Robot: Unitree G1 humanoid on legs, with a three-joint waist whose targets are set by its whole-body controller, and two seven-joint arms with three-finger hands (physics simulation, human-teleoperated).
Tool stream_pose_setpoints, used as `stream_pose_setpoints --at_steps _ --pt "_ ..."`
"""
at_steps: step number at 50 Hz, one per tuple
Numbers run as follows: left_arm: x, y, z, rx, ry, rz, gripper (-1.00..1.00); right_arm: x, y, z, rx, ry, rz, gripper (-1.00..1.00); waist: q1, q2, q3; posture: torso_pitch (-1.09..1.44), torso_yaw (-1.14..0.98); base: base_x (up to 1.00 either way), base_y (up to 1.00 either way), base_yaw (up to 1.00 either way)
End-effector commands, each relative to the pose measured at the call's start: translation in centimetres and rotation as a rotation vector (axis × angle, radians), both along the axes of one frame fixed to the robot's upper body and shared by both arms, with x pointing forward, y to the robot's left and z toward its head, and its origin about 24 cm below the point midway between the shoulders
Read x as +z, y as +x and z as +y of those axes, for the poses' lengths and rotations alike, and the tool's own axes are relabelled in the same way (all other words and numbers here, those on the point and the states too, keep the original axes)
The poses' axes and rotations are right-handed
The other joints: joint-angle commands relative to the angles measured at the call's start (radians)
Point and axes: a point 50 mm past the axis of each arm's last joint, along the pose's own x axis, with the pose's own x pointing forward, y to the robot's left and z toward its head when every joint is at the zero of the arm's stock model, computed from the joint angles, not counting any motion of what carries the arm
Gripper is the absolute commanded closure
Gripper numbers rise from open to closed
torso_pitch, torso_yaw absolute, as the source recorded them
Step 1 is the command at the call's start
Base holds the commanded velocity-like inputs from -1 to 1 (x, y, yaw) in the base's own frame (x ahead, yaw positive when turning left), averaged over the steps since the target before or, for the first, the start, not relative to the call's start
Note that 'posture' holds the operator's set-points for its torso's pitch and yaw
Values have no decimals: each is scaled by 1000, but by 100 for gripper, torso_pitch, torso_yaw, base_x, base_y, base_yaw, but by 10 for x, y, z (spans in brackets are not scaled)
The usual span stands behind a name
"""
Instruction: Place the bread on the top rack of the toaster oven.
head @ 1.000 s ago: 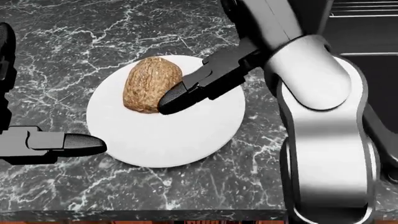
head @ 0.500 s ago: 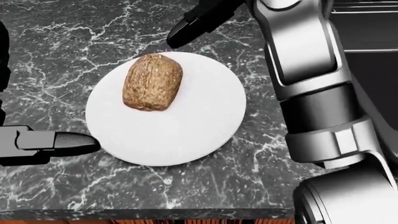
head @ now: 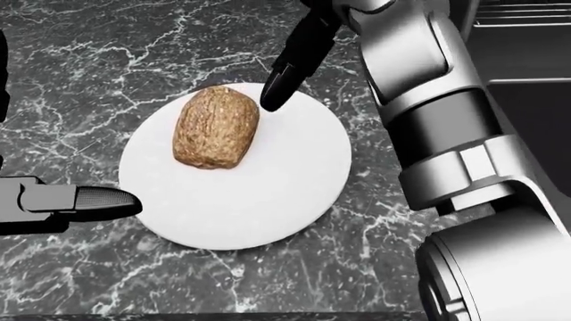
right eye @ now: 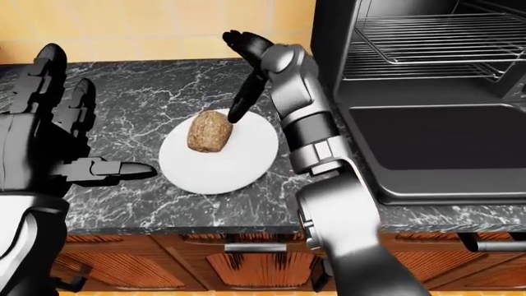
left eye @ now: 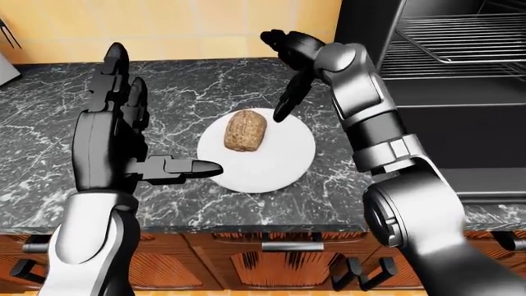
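A brown bread roll (head: 216, 127) lies on the upper left part of a white plate (head: 259, 194) on the dark marble counter. My right hand (left eye: 283, 74) hangs open above the plate's upper edge. One of its black fingers (head: 278, 87) points down beside the bread's upper right end; I cannot tell whether it touches. My left hand (left eye: 143, 132) stands open left of the plate, fingers upright, and its thumb (head: 94, 202) reaches the plate's left rim. The toaster oven (right eye: 419, 92) is open at the right, with its top rack (right eye: 419, 34) bare.
The oven's door (right eye: 436, 142) lies flat at counter height, right of the plate. A second wire rack (left eye: 444, 61) sits below the top one. The counter's edge (left eye: 246, 225) runs along the bottom, with wooden cabinets under it.
The right hand's finger lay against the bread's right side, lifted away toward the top of the view, then came back down beside the bread's upper right end. The left hand barely moved.
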Motion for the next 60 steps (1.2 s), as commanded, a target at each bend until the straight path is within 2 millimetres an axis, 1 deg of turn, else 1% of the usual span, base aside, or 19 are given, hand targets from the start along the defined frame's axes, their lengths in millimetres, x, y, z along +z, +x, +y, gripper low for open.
stream_pose_setpoints --at_steps 1,7,10,12,19,23,24,27,31,40,48,50,51,57,58,60 --pt "11 -5 -1 2 12 -77 -100 24 -6 5 27 -3 -79 -100 1 3 -27 0 7 0 0 0" --pt "10 -6 0 4 9 -76 -100 12 -5 12 59 -34 -63 -100 3 3 -26 0 7 0 0 0" --pt "10 -6 0 5 7 -77 -100 9 -4 15 64 -32 -59 -100 3 3 -26 0 7 0 0 0" --pt "8 -5 1 3 -8 -67 -100 10 -4 16 62 -26 -62 -100 4 4 -27 0 7 0 0 0" --pt "7 -6 3 10 -16 -66 -100 -2 -1 17 56 -37 -49 -100 15 4 -28 0 10 0 0 0" --pt "7 -6 3 9 -15 -65 -100 -6 -1 19 61 -37 -41 -100 26 4 -29 0 12 0 0 0" --pt "8 -6 2 11 -8 -68 -100 -12 -2 18 67 -51 -18 -100 30 4 -30 0 13 0 0 0" --pt "9 -6 2 12 -5 -69 -100 -16 -3 17 64 -60 -7 -100 41 3 -31 0 14 0 0 0" --pt "10 -6 2 10 -8 -72 -100 -16 -4 17 69 -62 -1 -100 56 2 -33 0 16 0 0 0" --pt "8 -7 4 15 -13 -72 -100 -24 -3 19 71 -62 14 -100 85 4 -38 0 18 0 0 0" --pt "7 -8 5 17 -9 -72 -100 -28 -3 20 69 -57 20 -100 109 5 -43 0 19 0 0 0" --pt "6 -8 6 12 -51 -65 -100 -28 -3 20 67 -56 21 -100 115 5 -44 0 20 0 0 0" --pt "7 -8 5 15 -8 -72 -100 -30 -2 20 66 -59 22 -100 119 5 -44 0 20 0 0 0" --pt "6 -8 5 18 -13 -72 -100 -31 -3 19 64 -59 28 -100 144 7 -47 0 23 0 0 0" --pt "6 -8 4 15 21 -77 -100 -31 -3 19 64 -61 29 -100 149 8 -48 0 24 0 0 0" --pt "5 -7 4 18 3 -75 -100 -32 -3 19 64 -63 31 -100 158 8 -49 0 24 0 0 0"
